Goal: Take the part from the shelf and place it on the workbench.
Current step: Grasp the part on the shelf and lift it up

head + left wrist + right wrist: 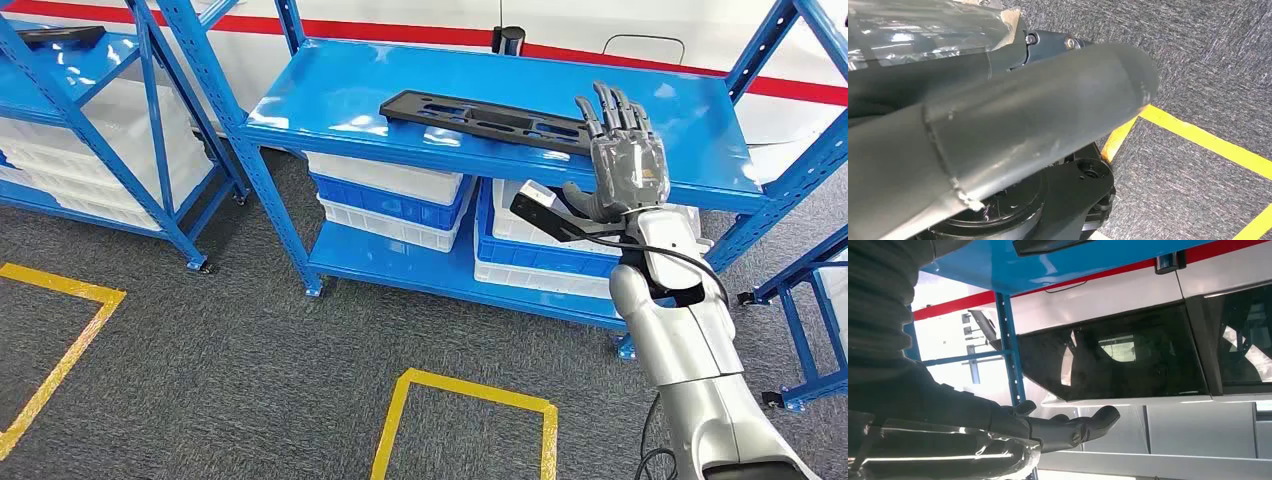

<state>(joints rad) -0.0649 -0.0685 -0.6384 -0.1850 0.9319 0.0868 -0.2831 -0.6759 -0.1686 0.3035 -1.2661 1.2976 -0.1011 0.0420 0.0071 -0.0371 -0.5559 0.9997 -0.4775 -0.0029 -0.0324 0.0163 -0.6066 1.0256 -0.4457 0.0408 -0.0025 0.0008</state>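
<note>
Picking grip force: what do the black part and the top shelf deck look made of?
Black part: likely moulded plastic, matte, flat with cut-out slots and no glare. Shelf deck: painted metal, probably steel, glossy blue with sharp light reflections. Right hand is open beside the part's end.

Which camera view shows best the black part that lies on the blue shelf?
The head view: the whole black part lies flat on the shelf, right hand beside its end. The right wrist view shows an edge; the left wrist view shows carpet.

We've got a bright blue shelf (330, 85) holding a flat black part (480, 118), white and blue bins (400, 195) underneath, speckled grey carpet (250, 360) with yellow tape lines (470, 393), plus a grey robot hand (622, 160).
</note>
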